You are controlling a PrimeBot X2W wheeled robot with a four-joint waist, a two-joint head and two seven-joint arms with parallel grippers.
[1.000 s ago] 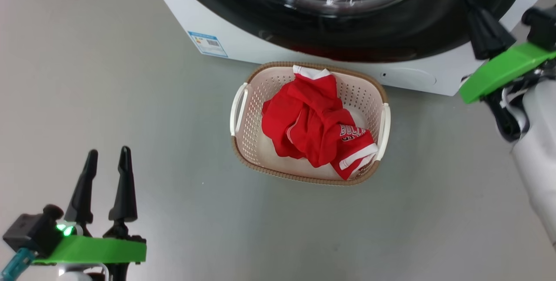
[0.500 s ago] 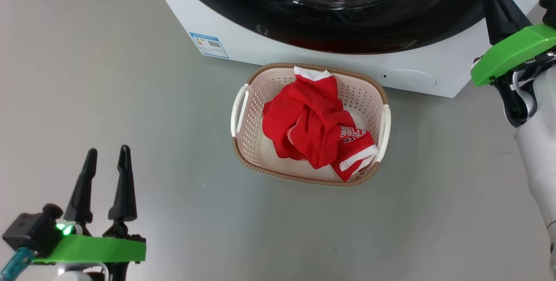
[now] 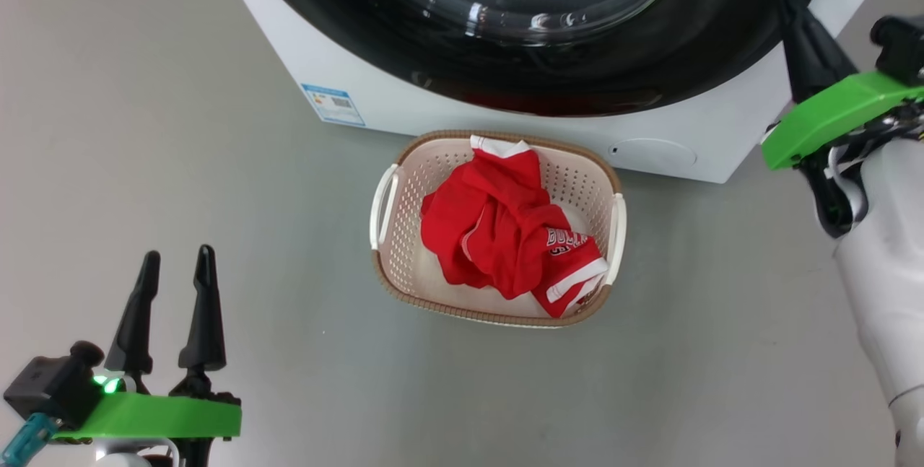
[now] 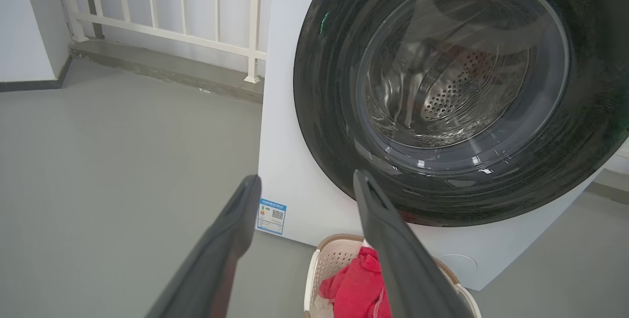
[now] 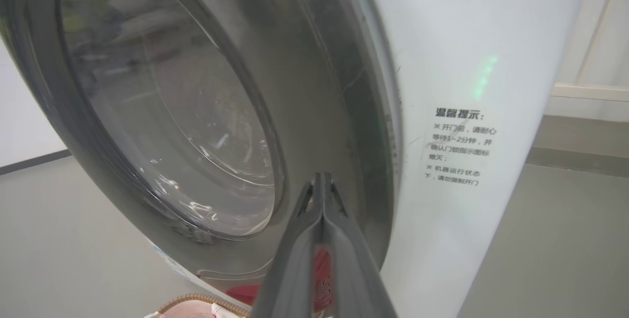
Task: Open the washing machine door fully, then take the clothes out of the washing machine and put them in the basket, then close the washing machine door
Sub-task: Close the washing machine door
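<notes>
One risk: the right gripper [image 3: 790, 12], fingers pinched together and empty at the far right rim of the washing machine door [image 3: 404, 48], could skid off the gloss and leave it unlatched; the clothes [image 3: 498, 236] lie in the basket [image 3: 410, 236], and the left gripper [image 3: 178, 259] hangs wide, empty, near left

The floor [image 3: 180, 128] is plain, smooth grey, under soft, even light that leaves only faint shadows. In the left wrist view a white railing [image 4: 182, 8] of upright bars stands on a raised grey ledge [image 4: 162, 65] at the far edge of the floor. To its left a white wall [image 4: 24, 23] meets the floor along a dark skirting strip [image 4: 29, 84], the wall bare and pale.
</notes>
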